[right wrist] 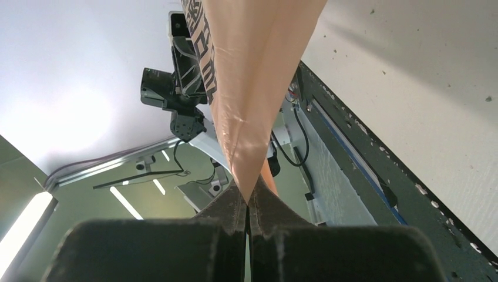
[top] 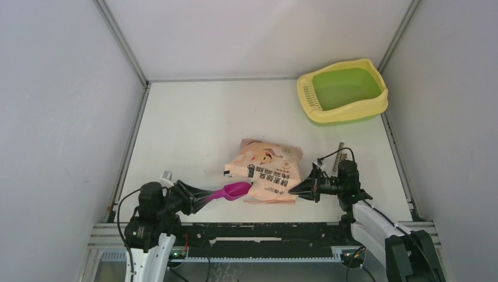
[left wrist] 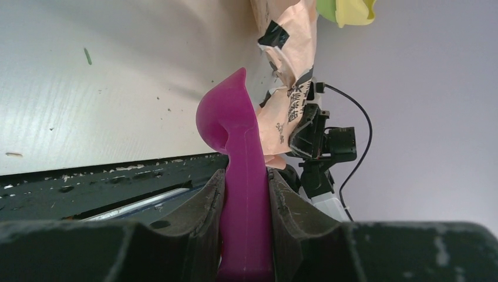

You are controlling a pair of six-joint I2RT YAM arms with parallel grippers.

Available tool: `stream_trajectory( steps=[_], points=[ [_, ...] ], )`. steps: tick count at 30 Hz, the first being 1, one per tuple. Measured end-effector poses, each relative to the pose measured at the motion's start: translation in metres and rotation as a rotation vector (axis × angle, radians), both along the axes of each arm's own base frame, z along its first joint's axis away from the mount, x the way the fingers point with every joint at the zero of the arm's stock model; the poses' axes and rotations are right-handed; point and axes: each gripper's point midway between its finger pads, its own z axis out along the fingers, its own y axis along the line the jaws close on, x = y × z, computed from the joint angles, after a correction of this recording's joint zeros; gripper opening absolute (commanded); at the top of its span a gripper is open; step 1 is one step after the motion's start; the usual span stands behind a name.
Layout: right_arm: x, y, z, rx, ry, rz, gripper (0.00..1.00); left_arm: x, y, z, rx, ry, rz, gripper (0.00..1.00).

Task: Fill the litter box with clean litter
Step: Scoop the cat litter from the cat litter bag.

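Note:
The litter box (top: 343,90), pale yellow rim and lime-green basin, stands at the far right of the table; its basin looks bare. A corner of it shows in the left wrist view (left wrist: 346,12). The peach-pink printed bag (top: 269,170) lies at the table's middle front. My left gripper (top: 197,195) is shut on the handle of the magenta scoop (top: 234,190), whose bowl lies against the bag's left edge; the handle sits between the pads (left wrist: 245,194). My right gripper (top: 295,192) is shut on the bag's right edge (right wrist: 249,88). Litter shows only as tiny dark specks (left wrist: 170,109) on the table.
Grey enclosure walls close in the table on the left, back and right. A black rail (top: 264,231) runs along the near edge between the arm bases. A small dark strip (top: 339,156) lies on the table behind my right gripper.

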Motion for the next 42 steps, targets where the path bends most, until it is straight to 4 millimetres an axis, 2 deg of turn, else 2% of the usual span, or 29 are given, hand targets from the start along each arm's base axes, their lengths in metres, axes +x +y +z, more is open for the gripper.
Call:
stream_trajectory(
  steps=[8, 20, 34, 42],
  points=[
    [0.001, -0.006, -0.004, -0.002, 0.0, -0.011, 0.0, -0.001, 0.002, 0.004, -0.004, 0.019, 0.03, 0.0],
    [0.0, -0.008, -0.007, 0.0, 0.029, -0.006, 0.0, -0.01, 0.005, 0.041, -0.006, -0.068, 0.043, 0.0],
    [-0.002, -0.008, -0.003, 0.001, 0.01, -0.01, 0.0, -0.006, 0.011, 0.036, 0.021, -0.056, 0.081, 0.0],
    [-0.004, -0.006, -0.003, -0.002, 0.012, -0.003, 0.0, 0.002, 0.013, 0.043, 0.025, -0.107, 0.101, 0.0]
  ],
)
